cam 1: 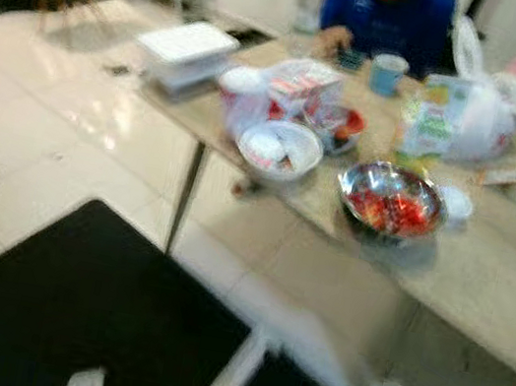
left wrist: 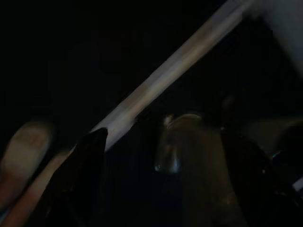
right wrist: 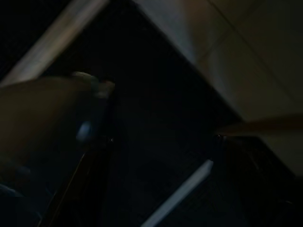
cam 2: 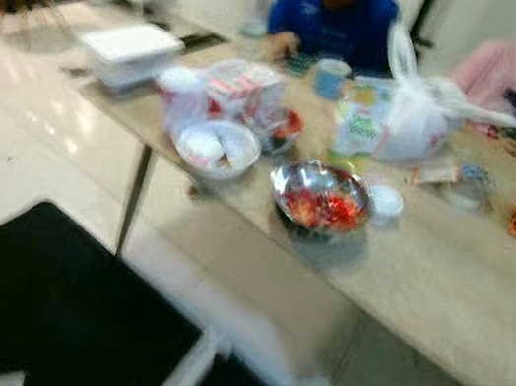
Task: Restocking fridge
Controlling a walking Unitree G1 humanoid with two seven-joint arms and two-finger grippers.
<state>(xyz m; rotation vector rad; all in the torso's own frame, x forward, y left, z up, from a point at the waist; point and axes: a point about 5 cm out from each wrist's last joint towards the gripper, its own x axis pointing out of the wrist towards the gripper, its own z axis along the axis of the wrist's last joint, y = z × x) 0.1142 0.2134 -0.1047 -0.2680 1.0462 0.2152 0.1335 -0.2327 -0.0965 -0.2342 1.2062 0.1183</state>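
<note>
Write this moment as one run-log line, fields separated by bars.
phase: approaching table | view: blurred | on table: metal bowl, white bowl, plastic bag | people: two seated behind | hands: idle, low, dark

No text can be read; the printed packets [cam 1: 302, 83] on the table [cam 1: 482, 283] are too blurred.

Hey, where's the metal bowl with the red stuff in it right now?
The metal bowl sits near the front edge of the table, right of centre in the eye views, with the white bowl to its left and the plastic bag behind it.
</note>
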